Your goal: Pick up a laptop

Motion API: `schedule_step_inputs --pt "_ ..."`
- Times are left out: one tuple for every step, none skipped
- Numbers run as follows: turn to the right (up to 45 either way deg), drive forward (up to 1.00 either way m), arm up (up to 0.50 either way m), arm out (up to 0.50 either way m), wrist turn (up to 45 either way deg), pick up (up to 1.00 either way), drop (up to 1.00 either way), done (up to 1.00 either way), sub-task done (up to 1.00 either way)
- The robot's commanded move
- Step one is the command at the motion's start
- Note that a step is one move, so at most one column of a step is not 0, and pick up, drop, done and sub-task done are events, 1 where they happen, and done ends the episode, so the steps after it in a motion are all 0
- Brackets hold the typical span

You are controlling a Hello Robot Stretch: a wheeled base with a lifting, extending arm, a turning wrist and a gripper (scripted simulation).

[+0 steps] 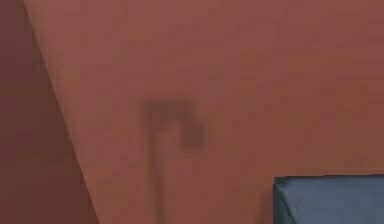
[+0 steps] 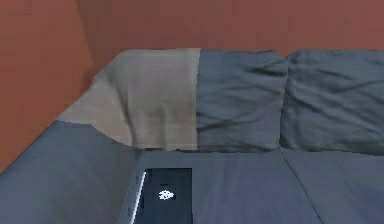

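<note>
Well, straight ahead I see a big red-brown wall [image 1: 200, 60], with a blue-grey corner [image 1: 330, 200] poking in at the forward view's bottom right. Out to the side there is a long grey sofa [image 2: 290, 100] against a wall of that red-brown colour. A tan cloth [image 2: 150, 95] hangs over the sofa's back at the arm side view's left. The laptop [image 2: 168, 198] lies flat and closed on the seat, just below the tan cloth, at the bottom edge a little left of the middle. It is dark with a small white mark on top. I cannot tell how the gripper's fingers are set, or where the laptop lies from them.
</note>
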Motion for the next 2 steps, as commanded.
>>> schedule_step_inputs --pt "0.0 0.0 0.1 0.0 0.0 0.0 0.0 0.0 0.0" --pt "0.0 0.0 0.0 0.0 0.0 0.0 0.0 1.0 0.0"
